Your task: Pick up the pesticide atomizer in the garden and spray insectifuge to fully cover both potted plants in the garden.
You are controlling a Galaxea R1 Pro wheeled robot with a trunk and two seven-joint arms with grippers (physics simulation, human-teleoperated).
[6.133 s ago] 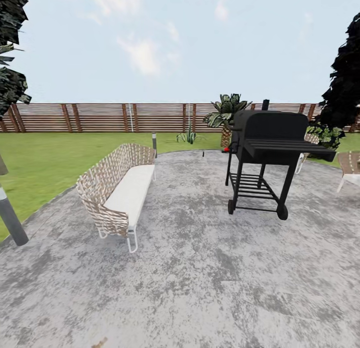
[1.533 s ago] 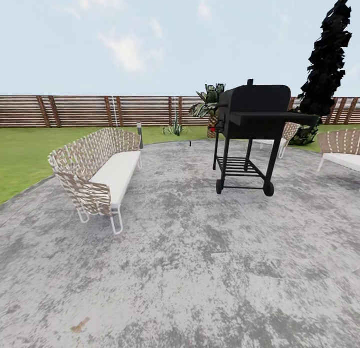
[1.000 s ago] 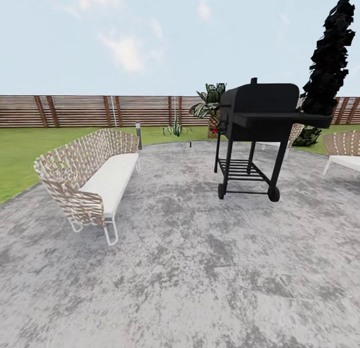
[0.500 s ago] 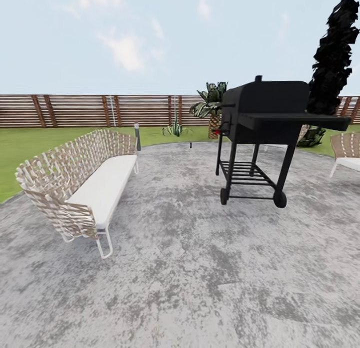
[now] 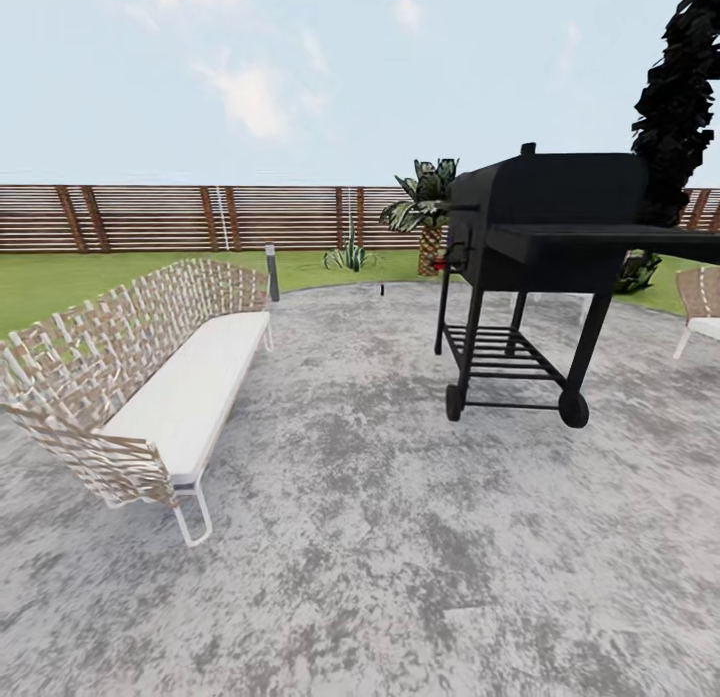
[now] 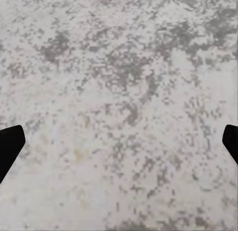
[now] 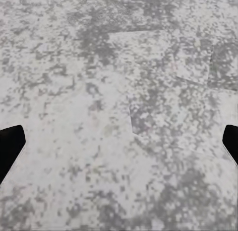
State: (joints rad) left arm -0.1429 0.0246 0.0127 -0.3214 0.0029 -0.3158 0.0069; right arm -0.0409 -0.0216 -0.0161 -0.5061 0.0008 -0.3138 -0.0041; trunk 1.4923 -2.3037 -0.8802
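The garden's round grey stone patio (image 5: 380,497) stretches ahead to the green lawn (image 5: 60,282) and the brown slat fence (image 5: 150,217). One low rosette of pointed green leaves, a potted plant (image 5: 350,258), sits on the grass at the patio's far edge. A tiny slim dark upright thing (image 5: 381,290) stands on the stone just in front of it, too small to identify. My left gripper (image 6: 119,146) and right gripper (image 7: 119,146) both hang open over bare stone, empty, dark fingertips (image 6: 10,144) wide apart.
A woven sofa with a white cushion (image 5: 160,397) stands close at the left. A black wheeled grill (image 5: 540,247) stands at the right. Behind it are a palm (image 5: 428,212), a dark bush (image 5: 680,87) and low speckled leaves (image 5: 636,270). A chair (image 5: 700,307) is at the right edge.
The whole picture has shifted: my camera has come forward over the patio, so the sofa and grill loom larger and nearer. Nothing in the garden has moved.
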